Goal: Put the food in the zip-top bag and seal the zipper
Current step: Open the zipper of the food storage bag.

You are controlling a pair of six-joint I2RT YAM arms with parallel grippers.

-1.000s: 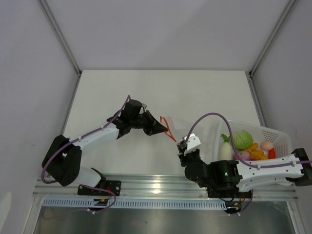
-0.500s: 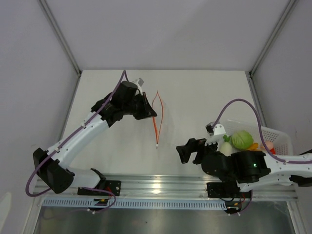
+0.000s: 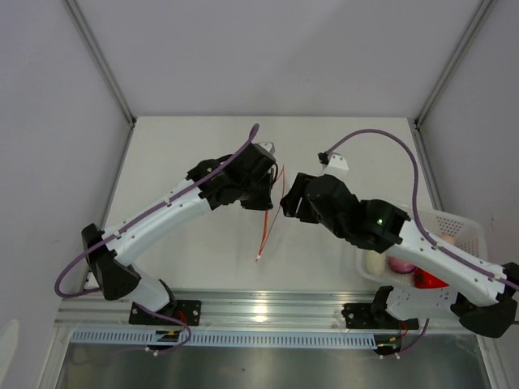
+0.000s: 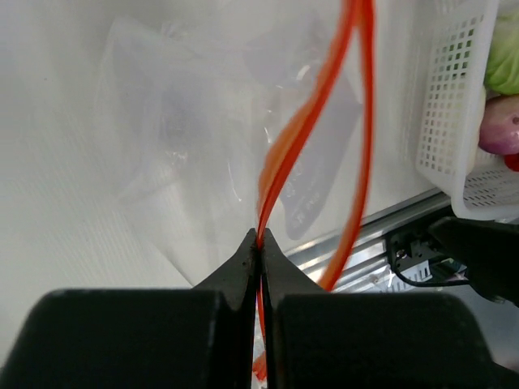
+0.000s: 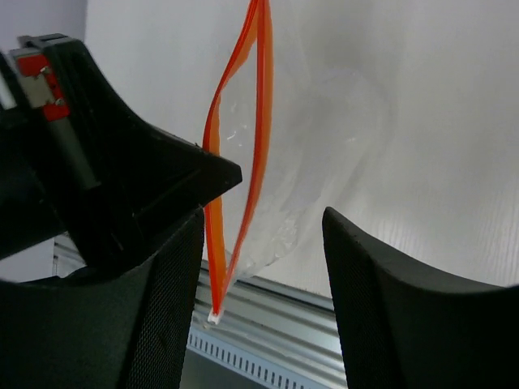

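Note:
The zip-top bag (image 4: 186, 138) hangs clear and crinkly from my left gripper (image 4: 261, 237), which is shut on one strand of its red-orange zipper (image 4: 288, 150). From above, the zipper (image 3: 264, 235) shows as two thin orange lines below the left gripper (image 3: 273, 194). My right gripper (image 3: 285, 203) is right beside it. In the right wrist view it (image 5: 263, 215) stands open, with both zipper strands (image 5: 216, 259) between its fingers, close to the left one. The food lies in the white basket (image 3: 466, 227): a white radish (image 3: 375, 262), a pink piece (image 3: 401, 265) and a red piece (image 3: 427, 280).
The right arm's forearm crosses above the basket and hides part of it. A green cabbage (image 4: 507, 57) shows in the basket (image 4: 454, 121) in the left wrist view. A metal rail (image 3: 276, 308) runs along the near table edge. Grey walls close in the back and both sides.
The right gripper let go of the bag, drew back toward the basket, then swung up to the bag's right side. The left gripper raised the bag a little and still holds it near the table's middle.

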